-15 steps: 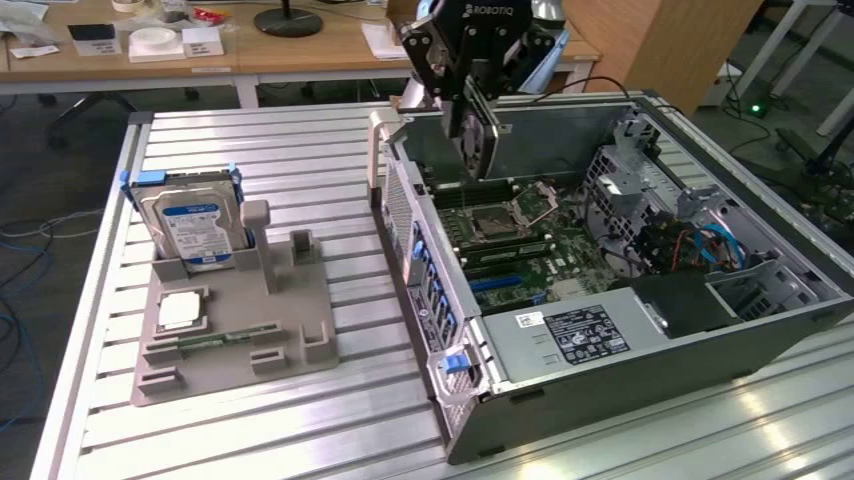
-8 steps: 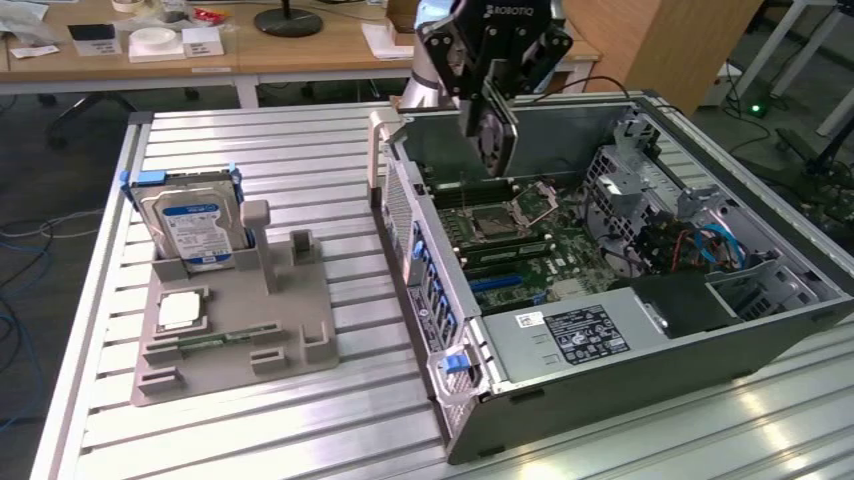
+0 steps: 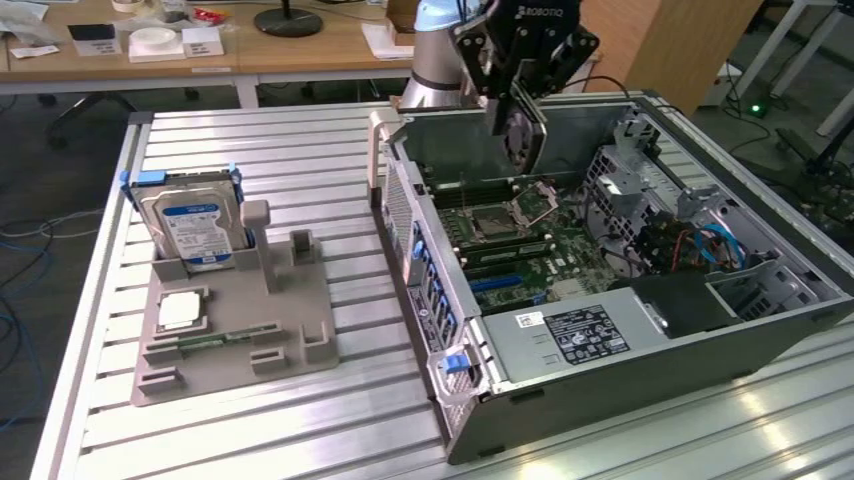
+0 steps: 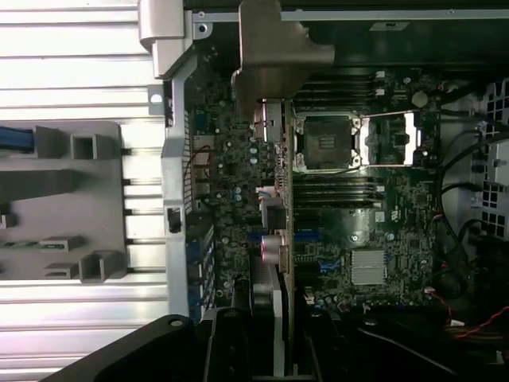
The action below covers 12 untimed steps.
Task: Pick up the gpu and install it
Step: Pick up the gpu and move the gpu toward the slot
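My gripper [image 3: 514, 100] hangs over the far end of the open computer case [image 3: 461, 395] and is shut on the gpu [image 3: 525, 140]. The card hangs upright and edge-on, its lower edge above the motherboard [image 3: 534, 255] near the CPU socket [image 3: 501, 218]. In the wrist view the gpu [image 4: 278, 239] runs as a thin edge away from the gripper [image 4: 274, 354]. Its silver end bracket [image 4: 274, 48] reaches toward the case's rear wall. The dark fingers [image 4: 227, 346] flank the card on both sides.
A grey fixture [image 3: 287, 320] on the slotted metal table [image 3: 267, 430] holds a silver hard drive [image 3: 194, 225] with a blue-white label, a square chip [image 3: 180, 310] and a narrow green memory stick [image 3: 214, 340]. Inside the case lie a power supply [image 3: 574, 335], cables [image 3: 707, 245] and drive cages.
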{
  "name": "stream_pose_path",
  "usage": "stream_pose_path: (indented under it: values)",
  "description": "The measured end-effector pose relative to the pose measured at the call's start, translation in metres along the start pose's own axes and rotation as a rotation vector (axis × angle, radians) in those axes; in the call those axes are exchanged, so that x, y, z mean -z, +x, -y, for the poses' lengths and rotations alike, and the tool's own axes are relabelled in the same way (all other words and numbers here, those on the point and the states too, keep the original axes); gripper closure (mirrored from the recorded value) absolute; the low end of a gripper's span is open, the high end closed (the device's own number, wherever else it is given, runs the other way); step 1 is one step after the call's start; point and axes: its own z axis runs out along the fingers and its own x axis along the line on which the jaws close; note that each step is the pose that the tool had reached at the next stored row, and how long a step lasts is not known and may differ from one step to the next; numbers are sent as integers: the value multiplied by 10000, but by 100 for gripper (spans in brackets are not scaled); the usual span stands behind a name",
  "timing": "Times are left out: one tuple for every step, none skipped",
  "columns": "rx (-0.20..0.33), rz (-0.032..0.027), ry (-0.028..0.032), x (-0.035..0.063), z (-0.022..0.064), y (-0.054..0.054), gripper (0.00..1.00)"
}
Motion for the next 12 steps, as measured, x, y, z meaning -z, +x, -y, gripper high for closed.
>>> stream_pose_path:
  values:
    - [-1,0,0,-1,-2,-37,72]
    - [0,1,-1,-2,-3,-76,72]
    - [0,0,0,-2,-5,-119,72]
    - [0,0,0,-3,-7,-161,72]
    - [-1,0,0,-3,-8,-203,72]
    - [1,0,0,-4,-10,-244,72]
    - [0,0,0,-5,-11,-284,72]
    - [-1,0,-1,-6,-13,-325,72]
    - [0,0,0,-6,-15,-366,72]
    - [0,0,0,-7,-16,-410,72]
    - [-1,0,0,-7,-18,-451,72]
    - [0,-1,0,-8,-20,-492,72]
